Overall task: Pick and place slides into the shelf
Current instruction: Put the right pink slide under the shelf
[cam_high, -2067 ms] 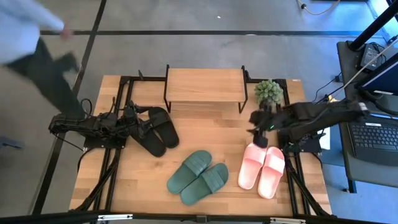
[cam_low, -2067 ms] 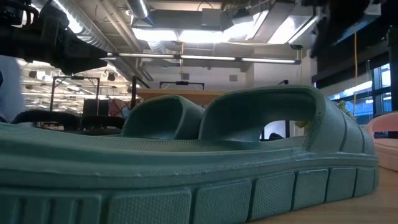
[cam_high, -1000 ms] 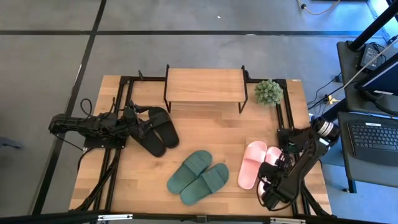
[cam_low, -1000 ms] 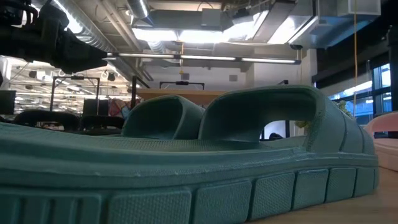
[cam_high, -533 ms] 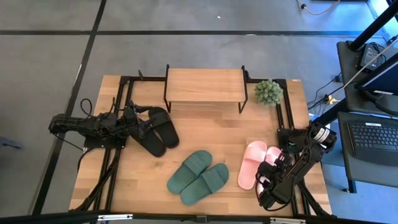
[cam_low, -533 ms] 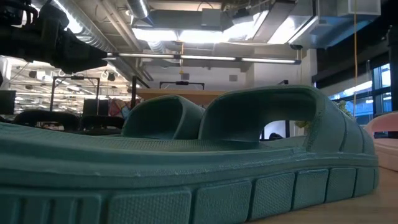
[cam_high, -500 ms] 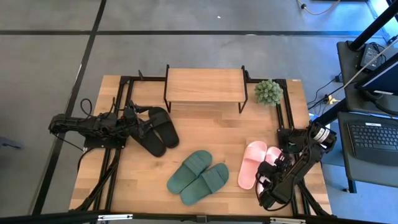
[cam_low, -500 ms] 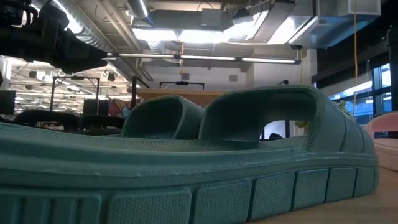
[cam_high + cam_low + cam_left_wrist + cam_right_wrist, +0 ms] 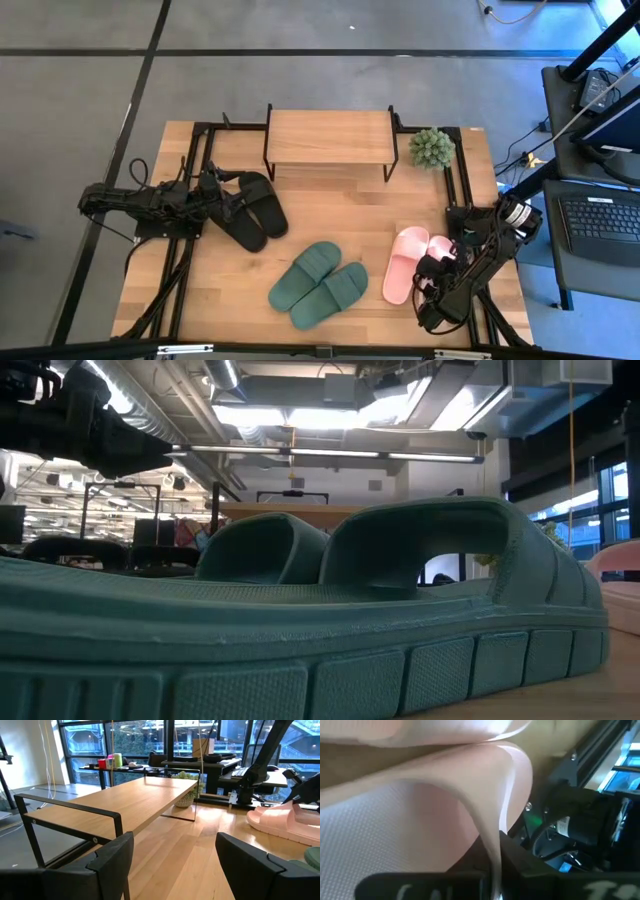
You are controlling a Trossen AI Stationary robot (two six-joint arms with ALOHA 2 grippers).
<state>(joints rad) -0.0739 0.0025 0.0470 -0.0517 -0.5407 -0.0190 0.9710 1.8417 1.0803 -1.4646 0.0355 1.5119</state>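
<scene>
The shelf (image 9: 329,138) stands behind the slides (image 9: 318,284); plant (image 9: 432,147) right of it.

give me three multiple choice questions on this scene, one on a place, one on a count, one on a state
1. Where is the plant?
A. right of the shelf
B. on the shelf
C. beside the green slides

2. How many slides lie on the shelf?
A. two
B. none
C. six

3. What is the right gripper doing?
A. hanging open over the shelf
B. holding a black slide
C. shut on a pink slide

Key: 1 A, the high view shows it off the board's right end. 2 B, the board is bare. 3 C, the right wrist view shows the pink strap's edge pinched.
</scene>
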